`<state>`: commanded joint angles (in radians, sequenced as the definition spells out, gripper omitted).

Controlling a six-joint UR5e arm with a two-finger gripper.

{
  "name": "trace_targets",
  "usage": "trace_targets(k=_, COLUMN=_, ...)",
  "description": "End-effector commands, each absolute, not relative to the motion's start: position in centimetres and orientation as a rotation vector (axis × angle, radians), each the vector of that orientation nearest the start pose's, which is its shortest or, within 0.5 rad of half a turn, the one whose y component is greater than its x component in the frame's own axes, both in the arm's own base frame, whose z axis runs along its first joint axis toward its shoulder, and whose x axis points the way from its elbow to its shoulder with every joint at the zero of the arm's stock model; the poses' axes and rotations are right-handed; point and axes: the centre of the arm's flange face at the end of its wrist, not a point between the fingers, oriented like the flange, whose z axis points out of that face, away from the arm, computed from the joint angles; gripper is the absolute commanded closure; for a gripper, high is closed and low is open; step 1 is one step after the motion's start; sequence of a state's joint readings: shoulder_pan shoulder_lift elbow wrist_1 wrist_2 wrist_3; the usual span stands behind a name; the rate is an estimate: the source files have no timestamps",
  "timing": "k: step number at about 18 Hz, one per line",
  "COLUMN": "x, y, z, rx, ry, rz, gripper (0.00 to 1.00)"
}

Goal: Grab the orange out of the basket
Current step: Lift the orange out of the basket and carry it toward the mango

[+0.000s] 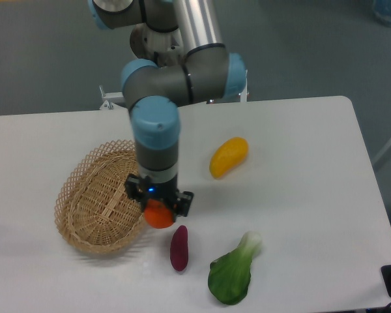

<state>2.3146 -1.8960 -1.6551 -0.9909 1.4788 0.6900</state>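
The orange (158, 216) is a small bright-orange fruit held between the fingers of my gripper (159, 210), which is shut on it. It hangs over the right rim of the basket (85, 202), a light tan oval of woven wicker with nothing showing inside. The arm's wrist stands upright above the fruit and hides its top half.
A yellow-orange mango-like fruit (228, 156) lies on the white table to the right. A purple sweet potato (179, 248) sits just below the gripper, and a green bok choy (233, 272) lies near the front edge.
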Motion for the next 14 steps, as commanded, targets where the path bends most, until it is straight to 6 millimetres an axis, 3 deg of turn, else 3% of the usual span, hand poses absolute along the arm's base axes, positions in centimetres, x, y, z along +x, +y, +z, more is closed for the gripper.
trace_targets(k=2, x=-33.0, y=52.8, z=32.3, rx=-2.995, ry=0.019, rz=0.027, gripper=0.66)
trace_targets(k=7, x=-37.0, y=49.6, z=33.9, rx=-2.996, ry=0.093, rz=0.055, gripper=0.66)
trace_targets(k=14, x=-42.4, y=45.0, z=34.2, rx=-3.023, ry=0.242, rz=0.126, gripper=0.68)
